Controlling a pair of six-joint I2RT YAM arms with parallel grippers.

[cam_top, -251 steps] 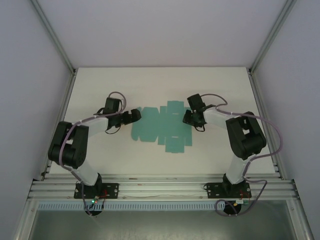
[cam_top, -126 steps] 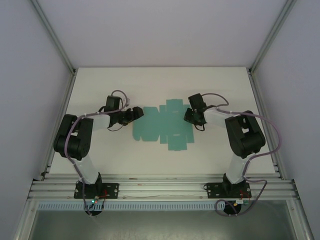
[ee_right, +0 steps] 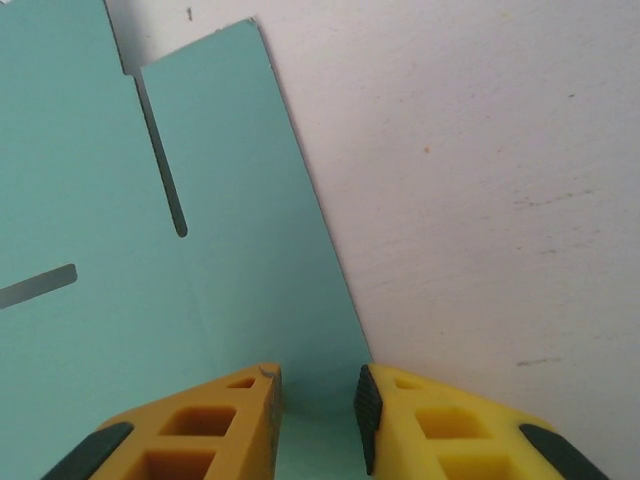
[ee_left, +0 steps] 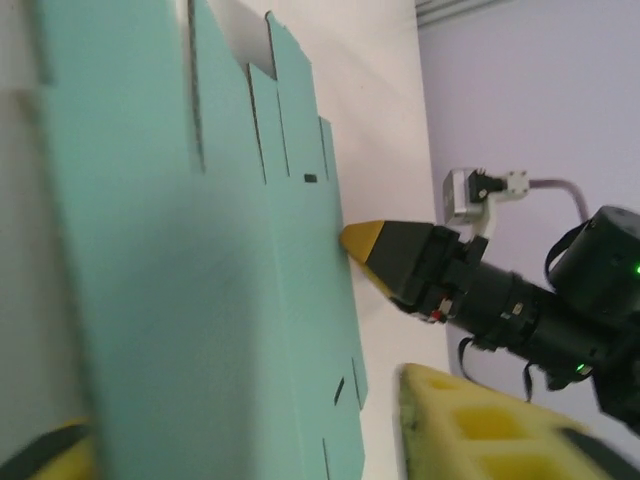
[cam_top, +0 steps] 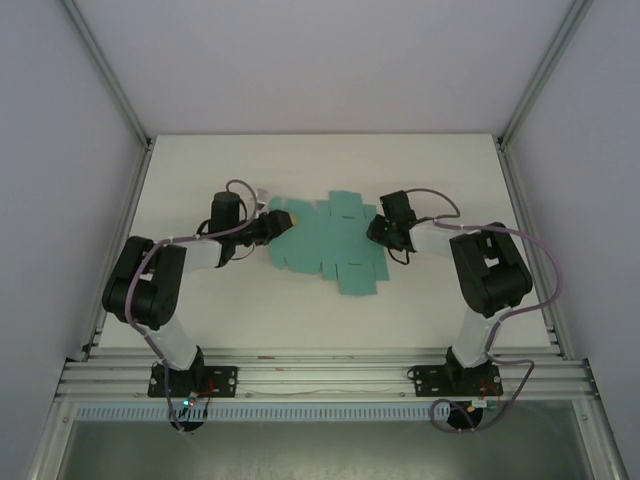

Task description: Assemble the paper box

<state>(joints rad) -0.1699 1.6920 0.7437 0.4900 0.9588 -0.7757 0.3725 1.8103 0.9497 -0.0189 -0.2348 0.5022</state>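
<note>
The paper box is a flat teal-green die-cut sheet (cam_top: pixel 322 245) lying on the white table (cam_top: pixel 200 170), turned a little askew. My left gripper (cam_top: pixel 279 221) is at the sheet's left end. In the left wrist view its yellow fingers (ee_left: pixel 480 430) stand wide apart, open, with the sheet (ee_left: pixel 180 250) between them and close to the camera. My right gripper (cam_top: pixel 377 230) is at the sheet's right edge. In the right wrist view the right gripper (ee_right: pixel 315 410) is open by a narrow gap over a corner flap (ee_right: pixel 230 200). The right gripper's tip (ee_left: pixel 372 240) touches the sheet's right edge.
Aluminium frame posts (cam_top: pixel 110 80) and grey walls close in the table on three sides. An aluminium rail (cam_top: pixel 320 375) carrying both arm bases runs along the near edge. Bare table lies beyond the sheet (cam_top: pixel 330 165) and in front of it (cam_top: pixel 320 320).
The left gripper has pushed right onto the sheet's left end. The sheet has shifted right and turned, its left end now farther back. The right gripper moved slightly back.
</note>
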